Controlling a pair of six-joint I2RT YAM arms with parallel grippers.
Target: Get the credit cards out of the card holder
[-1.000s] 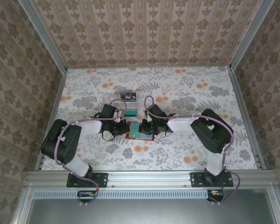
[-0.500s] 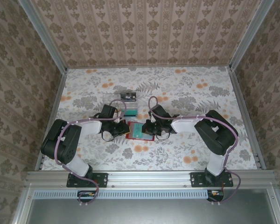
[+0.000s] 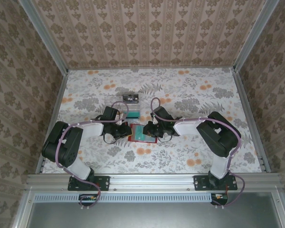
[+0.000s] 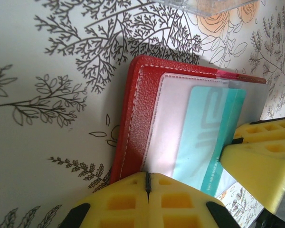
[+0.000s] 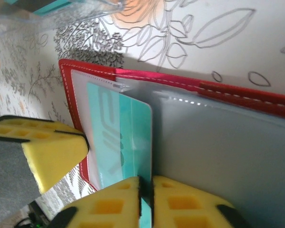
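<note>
The red card holder (image 3: 141,134) lies open on the flowered table between both grippers. A teal credit card (image 5: 118,137) sticks partway out of its clear pocket, beside the grey inner panel (image 5: 218,156). My right gripper (image 5: 146,185) is closing on the near edge of that teal card (image 4: 204,128). My left gripper (image 4: 147,178) is shut, its tips resting on the card holder's (image 4: 142,109) red left flap by the pocket edge. In the top view the left gripper (image 3: 125,130) and the right gripper (image 3: 149,129) flank the holder. A black credit card (image 3: 130,98) lies farther back.
A clear plastic tray (image 3: 133,114) holding a teal card stands just behind the card holder; its rim (image 5: 61,14) shows at the top of the right wrist view. Open flowered tabletop surrounds the arms, walled on three sides.
The right gripper drew slightly to the right, then came back in onto the teal card. The left arm and the card holder have stayed put.
</note>
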